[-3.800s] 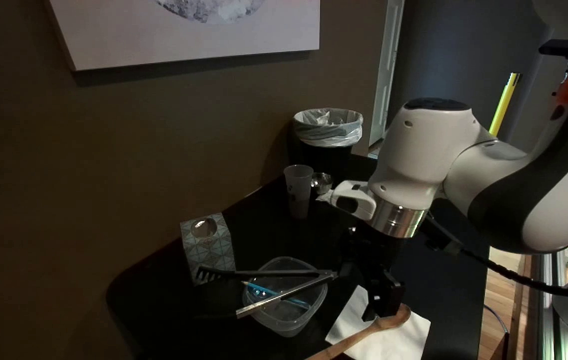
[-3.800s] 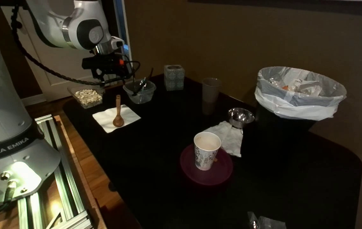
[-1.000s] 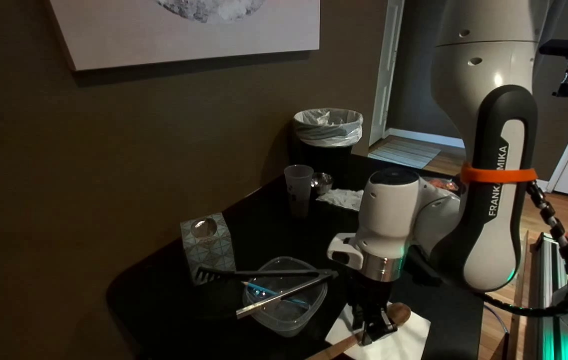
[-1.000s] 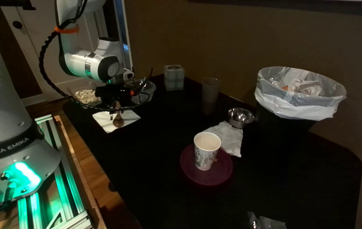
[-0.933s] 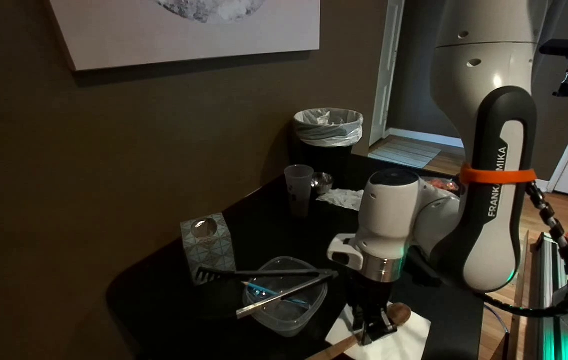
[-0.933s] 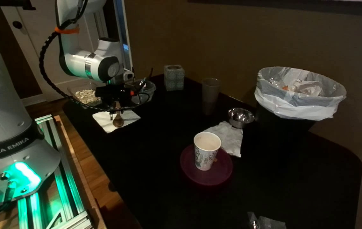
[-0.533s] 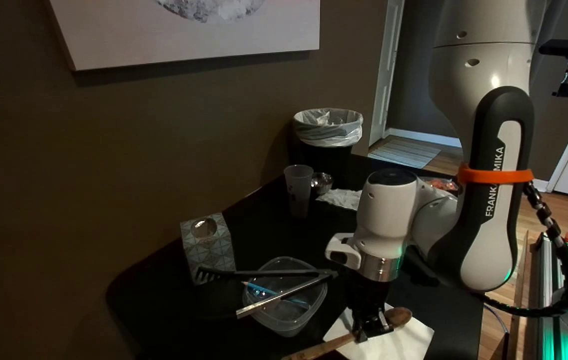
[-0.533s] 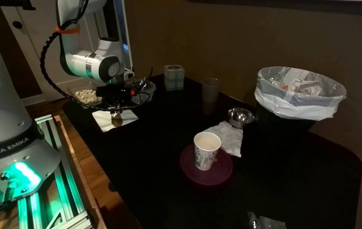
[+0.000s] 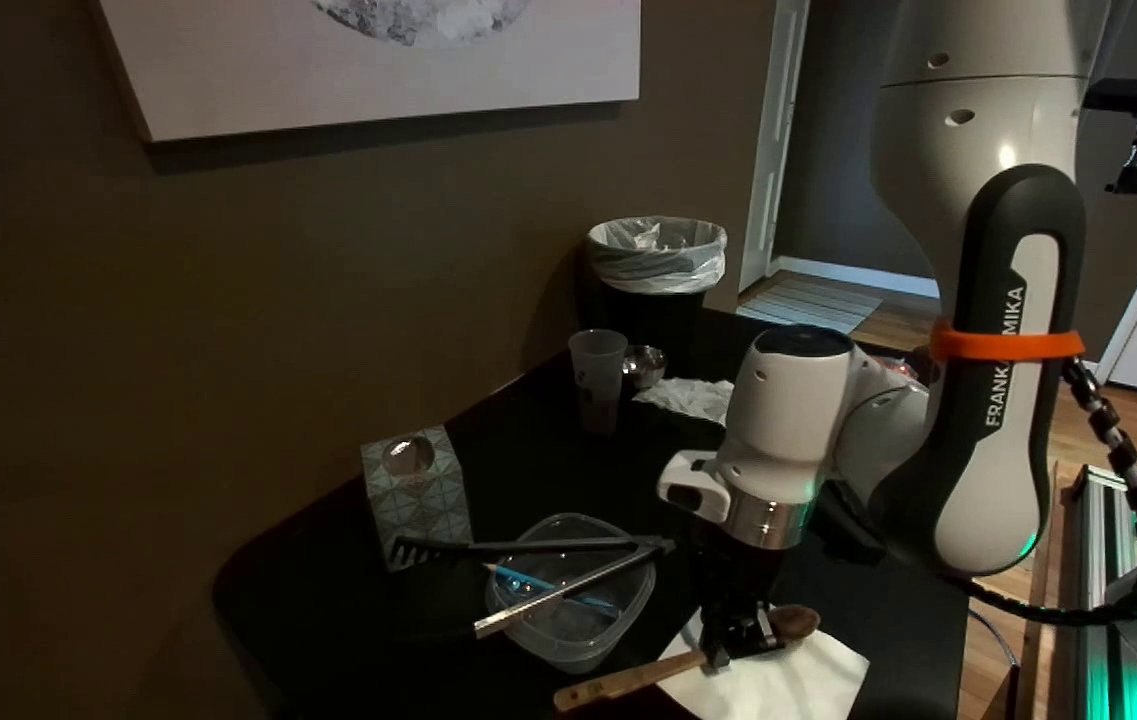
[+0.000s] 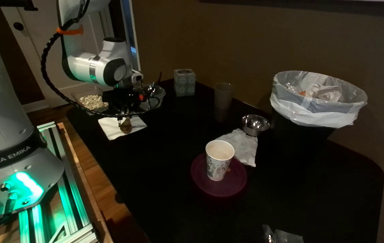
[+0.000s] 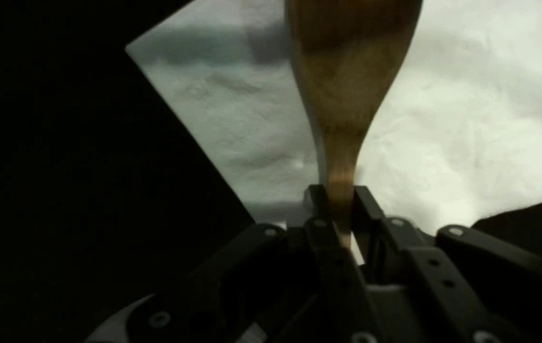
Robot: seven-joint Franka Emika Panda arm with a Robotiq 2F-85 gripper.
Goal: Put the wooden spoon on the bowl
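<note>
I can see the gripper [image 11: 340, 202] pinching the wooden spoon [image 11: 352, 85] by its handle over a white napkin [image 11: 442, 133], while tongs [image 9: 578, 586] lie across the clear bowl [image 9: 573, 645] nearby

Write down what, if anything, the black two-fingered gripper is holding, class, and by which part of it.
The black two-fingered gripper holds the slim brown wooden spoon by its long straight handle, close to the head.
</note>
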